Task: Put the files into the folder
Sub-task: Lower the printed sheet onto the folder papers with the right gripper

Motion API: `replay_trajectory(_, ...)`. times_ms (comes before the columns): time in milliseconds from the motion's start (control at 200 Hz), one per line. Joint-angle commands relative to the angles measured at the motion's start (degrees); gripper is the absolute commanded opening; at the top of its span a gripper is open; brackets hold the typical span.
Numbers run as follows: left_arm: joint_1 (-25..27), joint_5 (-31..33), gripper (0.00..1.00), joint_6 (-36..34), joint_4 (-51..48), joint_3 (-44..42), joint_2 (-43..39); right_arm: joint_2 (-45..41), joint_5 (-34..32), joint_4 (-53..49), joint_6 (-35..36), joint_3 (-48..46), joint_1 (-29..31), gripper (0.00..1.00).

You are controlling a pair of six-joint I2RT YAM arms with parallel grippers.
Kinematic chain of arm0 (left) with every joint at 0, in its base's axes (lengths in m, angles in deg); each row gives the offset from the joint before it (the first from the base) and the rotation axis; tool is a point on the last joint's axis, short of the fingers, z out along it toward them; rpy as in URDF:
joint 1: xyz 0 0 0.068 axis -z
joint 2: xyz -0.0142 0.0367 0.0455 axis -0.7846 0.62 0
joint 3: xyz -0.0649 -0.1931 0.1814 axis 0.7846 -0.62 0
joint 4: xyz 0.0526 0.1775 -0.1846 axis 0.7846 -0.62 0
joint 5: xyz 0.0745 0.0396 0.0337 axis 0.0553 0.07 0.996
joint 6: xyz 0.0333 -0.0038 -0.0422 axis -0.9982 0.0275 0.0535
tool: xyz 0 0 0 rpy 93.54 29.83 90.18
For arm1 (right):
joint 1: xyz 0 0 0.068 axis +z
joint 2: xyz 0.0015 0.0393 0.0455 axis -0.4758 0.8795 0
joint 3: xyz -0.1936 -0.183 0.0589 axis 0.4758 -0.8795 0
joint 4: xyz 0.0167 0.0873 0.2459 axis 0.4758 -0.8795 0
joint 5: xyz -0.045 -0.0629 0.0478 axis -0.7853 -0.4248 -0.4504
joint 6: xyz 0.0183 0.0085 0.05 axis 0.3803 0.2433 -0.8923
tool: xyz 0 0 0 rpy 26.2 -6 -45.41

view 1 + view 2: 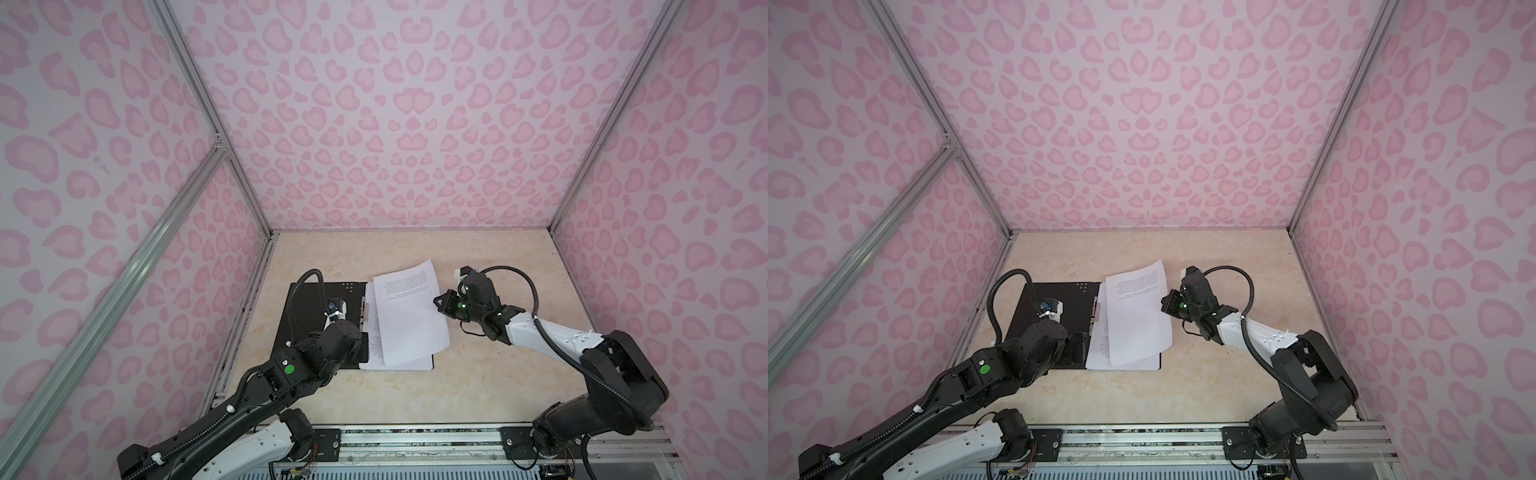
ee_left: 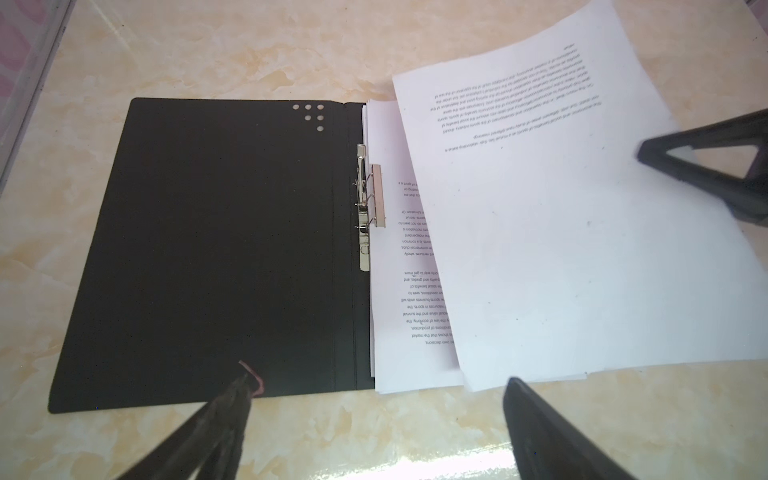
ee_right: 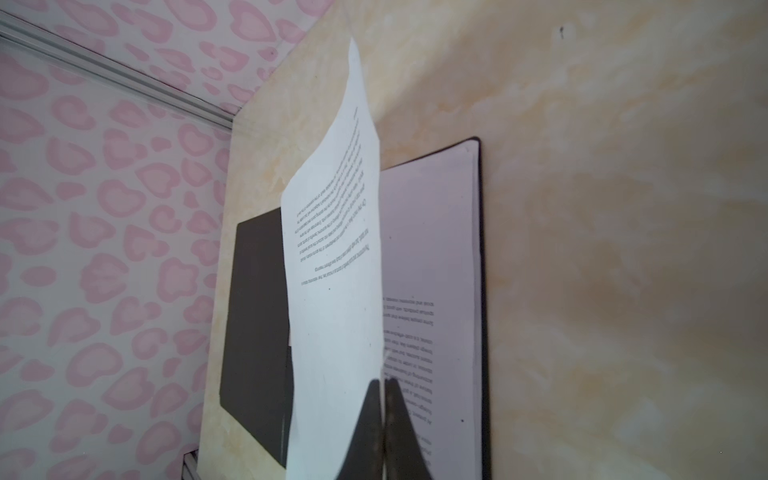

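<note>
The folder point(image 1: 307, 324) point(image 1: 1067, 295) lies open on the table, black inside up, with a metal clip point(image 2: 365, 208) at its spine. A stack of files point(image 2: 399, 291) point(image 1: 399, 361) rests on its right half. One printed sheet point(image 1: 409, 311) point(image 1: 1138, 316) point(image 3: 332, 291) is lifted at a slant over that stack, and my right gripper point(image 3: 384, 380) point(image 1: 438, 301) is shut on its right edge. My left gripper point(image 2: 378, 382) is open over the folder's near edge, holding nothing. One of its fingertips point(image 2: 245, 380) is at the left cover's edge.
Pink patterned walls with aluminium frame posts point(image 1: 245, 183) close in the beige table point(image 1: 478, 374) on three sides. A metal rail point(image 1: 415, 436) carrying both arm bases runs along the front edge. The left arm's cable loops over the folder's left half.
</note>
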State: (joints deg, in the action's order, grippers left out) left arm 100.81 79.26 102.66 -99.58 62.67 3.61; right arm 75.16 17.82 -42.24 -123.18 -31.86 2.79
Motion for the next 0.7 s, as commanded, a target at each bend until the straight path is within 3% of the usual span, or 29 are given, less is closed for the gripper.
replay_trajectory(0,-0.3,-1.8,0.96,1.2,0.5,0.4,0.4,3.2,-5.0,11.9,-0.5,-2.8,1.4,0.0)
replay_trajectory(235,-0.7,-3.0,0.96,1.6,0.6,0.0,1.0,3.6,-10.5,15.2,-3.0,-5.6,4.3,0.0)
replay_trajectory(695,-0.9,-5.5,0.96,1.8,2.0,-0.5,2.5,9.7,-12.5,21.0,-10.6,-4.4,10.1,0.0)
